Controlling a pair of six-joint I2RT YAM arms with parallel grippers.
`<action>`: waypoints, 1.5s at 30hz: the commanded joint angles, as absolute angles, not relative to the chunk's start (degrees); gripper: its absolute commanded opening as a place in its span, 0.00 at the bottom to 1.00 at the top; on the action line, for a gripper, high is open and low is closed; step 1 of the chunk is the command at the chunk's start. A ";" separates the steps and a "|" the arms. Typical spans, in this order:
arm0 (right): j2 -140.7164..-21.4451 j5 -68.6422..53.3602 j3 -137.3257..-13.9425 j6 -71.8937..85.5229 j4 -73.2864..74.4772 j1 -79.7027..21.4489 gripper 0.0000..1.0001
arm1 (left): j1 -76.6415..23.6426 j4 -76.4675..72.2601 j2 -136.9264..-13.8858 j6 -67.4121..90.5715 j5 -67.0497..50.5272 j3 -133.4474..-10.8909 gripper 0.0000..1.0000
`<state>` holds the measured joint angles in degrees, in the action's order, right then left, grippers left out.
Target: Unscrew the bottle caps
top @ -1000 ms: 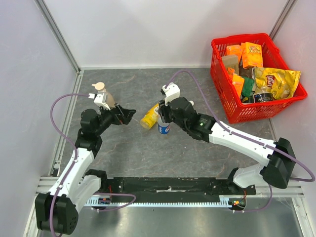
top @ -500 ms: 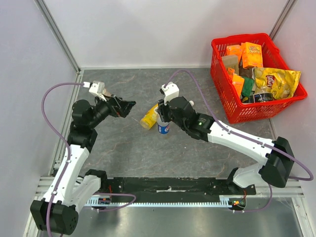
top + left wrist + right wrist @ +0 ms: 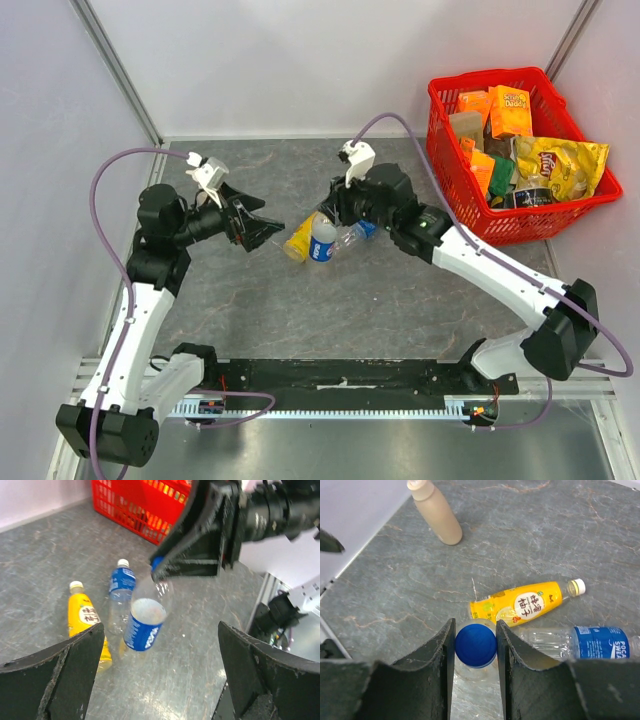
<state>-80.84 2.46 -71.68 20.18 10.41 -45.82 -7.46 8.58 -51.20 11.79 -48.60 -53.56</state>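
Observation:
My right gripper (image 3: 330,218) is shut on the blue cap (image 3: 476,645) of a clear blue-labelled bottle (image 3: 322,245) and holds it hanging just above the table; the cap (image 3: 157,563) and bottle (image 3: 144,623) also show in the left wrist view. A yellow juice bottle (image 3: 525,602) with a white cap (image 3: 577,586) lies beside it. A second clear bottle (image 3: 580,641) with a white cap (image 3: 122,563) lies next to that. My left gripper (image 3: 268,228) is open and empty, its jaws facing the hanging bottle from the left, a short way off.
A beige pump-top soap bottle (image 3: 437,515) stands at the far left of the table. A red basket (image 3: 450,120) full of snack packs sits at the back right. White walls close the table's back and sides.
My right gripper has lifted the blue-capped bottle off the table and drawn it back a little. My left arm has swung round so that its open jaws face the bottle.

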 commanded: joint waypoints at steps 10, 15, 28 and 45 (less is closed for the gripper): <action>-78.05 -38.22 -72.95 31.45 -6.74 -37.44 0.00 | -7.29 11.34 -52.64 4.66 -62.40 -52.47 1.00; -77.87 -39.90 -73.12 32.43 -9.32 -37.44 0.00 | -7.47 12.21 -53.26 3.43 -63.89 -52.29 1.00; -78.75 -41.04 -75.76 35.86 -13.62 -37.44 0.00 | -9.40 12.65 -54.58 2.73 -69.17 -50.19 0.96; -78.22 -41.31 -74.36 37.53 -15.56 -37.44 0.00 | -15.56 20.92 -58.36 -3.51 -66.80 -53.09 0.75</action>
